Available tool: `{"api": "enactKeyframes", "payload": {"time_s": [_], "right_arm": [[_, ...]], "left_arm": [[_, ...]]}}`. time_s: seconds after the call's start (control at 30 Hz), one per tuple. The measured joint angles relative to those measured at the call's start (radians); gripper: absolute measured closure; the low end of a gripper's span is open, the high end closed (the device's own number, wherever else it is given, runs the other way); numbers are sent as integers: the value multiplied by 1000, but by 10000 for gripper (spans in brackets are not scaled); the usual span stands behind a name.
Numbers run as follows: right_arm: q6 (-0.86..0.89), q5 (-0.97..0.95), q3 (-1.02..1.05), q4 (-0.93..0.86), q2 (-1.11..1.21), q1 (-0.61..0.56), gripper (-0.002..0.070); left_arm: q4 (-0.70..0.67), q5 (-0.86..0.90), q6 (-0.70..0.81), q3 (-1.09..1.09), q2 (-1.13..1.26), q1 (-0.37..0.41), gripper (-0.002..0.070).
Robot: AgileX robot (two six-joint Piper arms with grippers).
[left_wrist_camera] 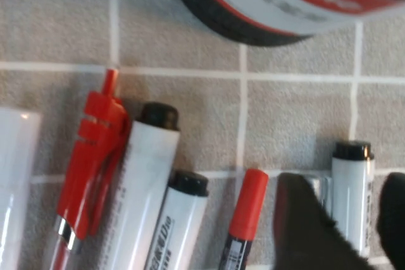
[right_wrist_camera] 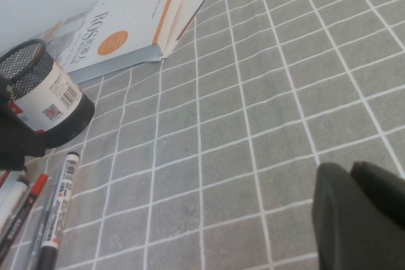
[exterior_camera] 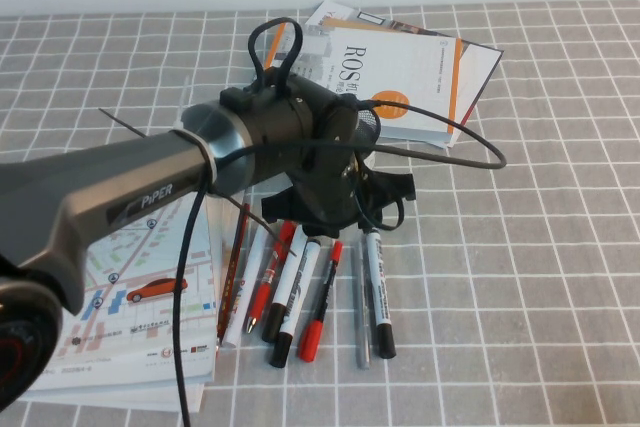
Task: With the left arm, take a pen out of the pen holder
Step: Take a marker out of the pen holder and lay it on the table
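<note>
The black mesh pen holder (right_wrist_camera: 44, 96) stands on the grey checked cloth; in the high view only a bit of its mesh (exterior_camera: 368, 123) shows behind my left arm. Several pens and markers lie side by side in front of it. My left gripper (exterior_camera: 372, 215) hangs low over the right end of that row. In the left wrist view this gripper (left_wrist_camera: 345, 183) is open, its fingers (left_wrist_camera: 304, 219) on either side of a white marker with a black cap (left_wrist_camera: 351, 188) that lies on the cloth. My right gripper (right_wrist_camera: 351, 167) is shut and empty, low over bare cloth to the right.
A ROS book (exterior_camera: 400, 67) lies behind the holder. A map leaflet (exterior_camera: 140, 297) sits at the front left under my left arm. A red pen (left_wrist_camera: 88, 150), a red-capped marker (left_wrist_camera: 247, 210) and other white markers lie left of the straddled one.
</note>
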Motion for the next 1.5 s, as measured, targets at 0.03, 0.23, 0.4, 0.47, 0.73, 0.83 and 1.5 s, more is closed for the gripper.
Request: {"api": "enactKeyframes", "payload": {"time_s": [0.03, 0.23, 0.4, 0.47, 0.73, 0.83, 1.5], "right_arm": [[0, 0, 0, 0, 0, 0, 689], [0, 0, 0, 0, 0, 0, 689], [0, 0, 0, 0, 0, 0, 689], [0, 0, 0, 0, 0, 0, 689], [0, 0, 0, 0, 0, 0, 689], [0, 0, 0, 0, 0, 0, 689], [0, 0, 0, 0, 0, 0, 689]], "left_arm": [[-3, 0, 0, 0, 0, 5, 422], [-48, -7, 63, 0, 0, 6, 368], [-49, 19, 189, 0, -57, 6, 388], [-31, 29, 231, 0, -113, 3, 434], [312, 79, 225, 23, -461, -161, 656], [382, 66, 181, 106, -588, -258, 671], [388, 202, -58, 542, -857, -542, 677]]}}
